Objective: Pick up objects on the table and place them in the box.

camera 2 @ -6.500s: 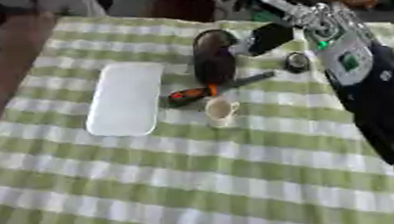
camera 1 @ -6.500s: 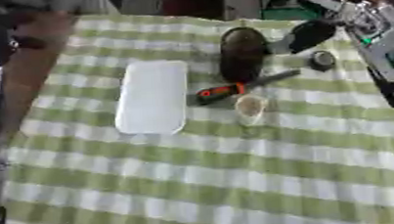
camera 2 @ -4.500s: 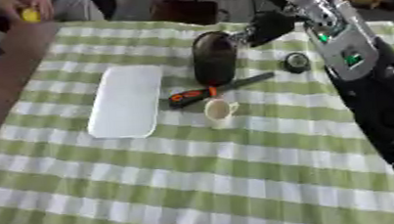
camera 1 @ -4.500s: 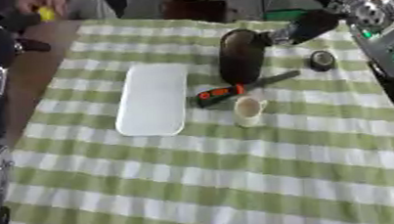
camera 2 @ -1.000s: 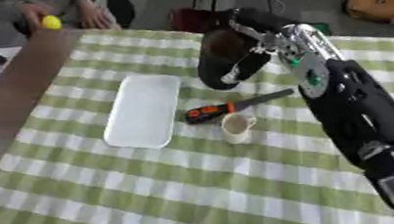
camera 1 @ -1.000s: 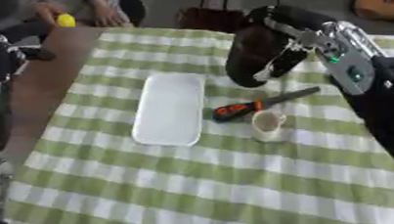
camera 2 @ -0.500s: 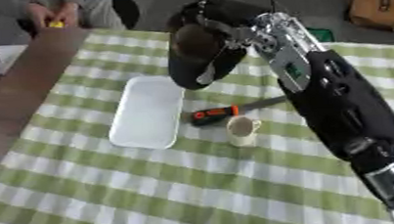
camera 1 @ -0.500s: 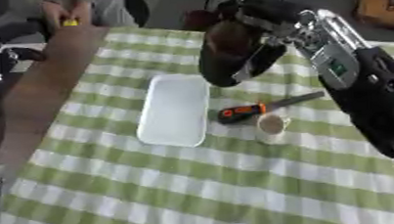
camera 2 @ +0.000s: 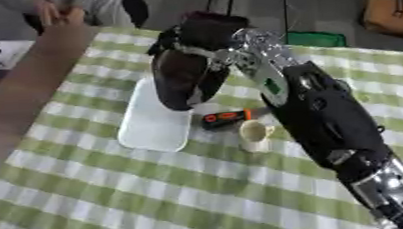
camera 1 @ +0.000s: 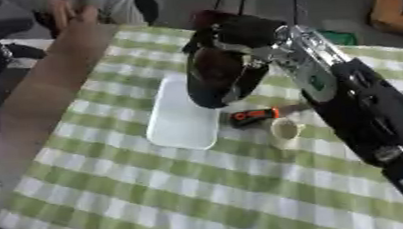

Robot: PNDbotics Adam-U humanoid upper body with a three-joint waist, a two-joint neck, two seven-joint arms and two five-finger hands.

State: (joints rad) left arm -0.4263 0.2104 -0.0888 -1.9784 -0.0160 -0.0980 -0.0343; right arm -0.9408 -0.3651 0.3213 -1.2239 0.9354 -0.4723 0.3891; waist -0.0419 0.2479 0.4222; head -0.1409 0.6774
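My right hand (camera 1: 245, 33) is shut on a dark brown cup-like vessel (camera 1: 211, 76) and holds it in the air over the far right part of the white tray-like box (camera 1: 181, 122). The vessel hangs tilted. To the right of the box a screwdriver with an orange and black handle (camera 1: 254, 116) lies on the green checked cloth. A small cream cup (camera 1: 284, 130) stands just right of that handle. My right arm covers the screwdriver's shaft. My left hand shows only at the left edge of the left eye view.
A brown table edge (camera 1: 50, 85) runs along the left of the cloth. A person sits at the far left corner (camera 1: 93, 10). A tan bag (camera 1: 398, 7) stands on the floor at the far right. Bare cloth (camera 1: 201, 186) fills the near part.
My right hand has carried the dark vessel left, from beside the box to over its far right part. The camera has also shifted.
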